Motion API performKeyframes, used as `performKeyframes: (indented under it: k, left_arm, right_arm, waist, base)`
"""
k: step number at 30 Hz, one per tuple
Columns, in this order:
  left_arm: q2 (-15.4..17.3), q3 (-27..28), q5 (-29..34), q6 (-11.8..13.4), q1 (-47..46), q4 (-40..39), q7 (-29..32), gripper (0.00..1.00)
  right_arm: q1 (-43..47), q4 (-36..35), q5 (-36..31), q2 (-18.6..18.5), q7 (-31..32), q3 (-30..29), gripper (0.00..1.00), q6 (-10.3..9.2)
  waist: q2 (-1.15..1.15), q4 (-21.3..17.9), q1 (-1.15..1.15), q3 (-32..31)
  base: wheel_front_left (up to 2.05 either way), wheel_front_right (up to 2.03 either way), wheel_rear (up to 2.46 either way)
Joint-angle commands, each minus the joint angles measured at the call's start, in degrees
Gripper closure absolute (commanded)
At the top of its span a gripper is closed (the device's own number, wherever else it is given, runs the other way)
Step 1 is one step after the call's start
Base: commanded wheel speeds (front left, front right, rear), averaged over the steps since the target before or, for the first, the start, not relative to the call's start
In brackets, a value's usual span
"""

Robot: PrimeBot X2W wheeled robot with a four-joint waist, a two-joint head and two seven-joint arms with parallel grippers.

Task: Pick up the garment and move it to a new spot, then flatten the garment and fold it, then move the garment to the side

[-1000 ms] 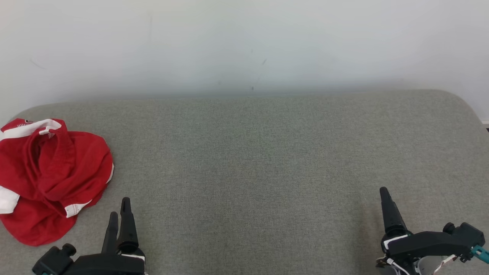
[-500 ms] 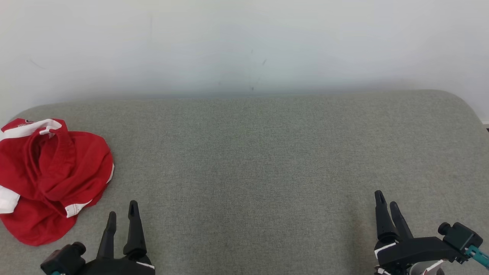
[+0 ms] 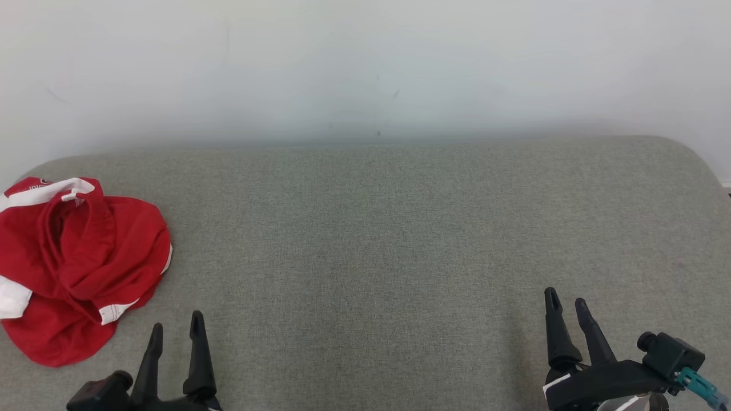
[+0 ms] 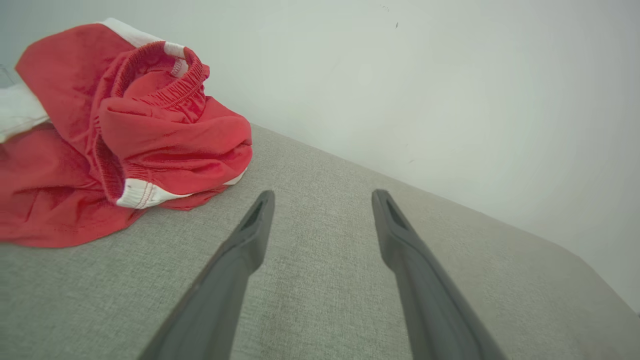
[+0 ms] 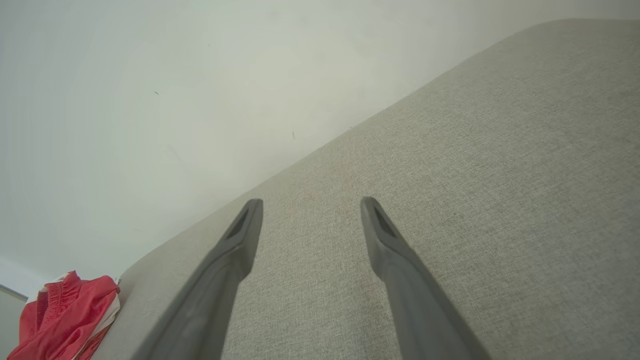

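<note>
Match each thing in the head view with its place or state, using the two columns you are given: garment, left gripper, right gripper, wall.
Things:
1 garment
2 left gripper
3 right gripper
4 wall

Places or states:
A pale, behind the grey surface
B lower right, open, holding nothing
C crumpled, red and white, far left
D lower left, open, near the crumpled cloth but apart from it

Pairs: 1-C, 2-D, 3-B, 4-A

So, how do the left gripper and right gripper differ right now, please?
The left gripper sits near the red garment; the right gripper is far across the grey cushion. In the head view, the right gripper's fingers lean left; the left gripper's point nearly straight up. Both are open and empty.
</note>
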Motion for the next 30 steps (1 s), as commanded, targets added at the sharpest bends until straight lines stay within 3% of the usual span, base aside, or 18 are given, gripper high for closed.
performKeyframes:
  k: [1,9,14,30]
  left_arm:
    - [0.19,0.44,1.64,0.16,0.68,-0.77,-0.41,0.00]
    - [0.22,1.87,6.80,-0.97,2.16,-1.71,-1.01,0.00]
    - [0.24,0.65,9.05,0.13,3.05,-2.22,-1.32,0.00]
    - [0.27,1.77,16.96,-0.51,5.35,-3.81,-2.20,0.00]
  right_arm:
    - [0.30,-0.80,-1.28,-0.08,-0.65,0.35,0.00,-0.06]
    - [1.36,-1.56,-6.47,0.01,-2.41,1.10,0.00,-0.07]
    - [2.08,-1.92,-9.44,0.05,-3.31,1.23,0.00,-0.07]
    - [3.89,-3.03,-16.74,0.22,-5.97,2.53,0.00,-0.08]
  waist:
    - [0.00,0.02,0.00,-0.03]
    - [0.00,0.13,0.00,-0.14]
    - [0.00,0.18,0.00,-0.18]
    - [0.00,0.04,0.00,-0.16]
  base:
    - [0.00,0.00,0.00]
    - [0.00,0.00,0.00]
    - [0.00,0.00,0.00]
    - [0.00,0.00,0.00]
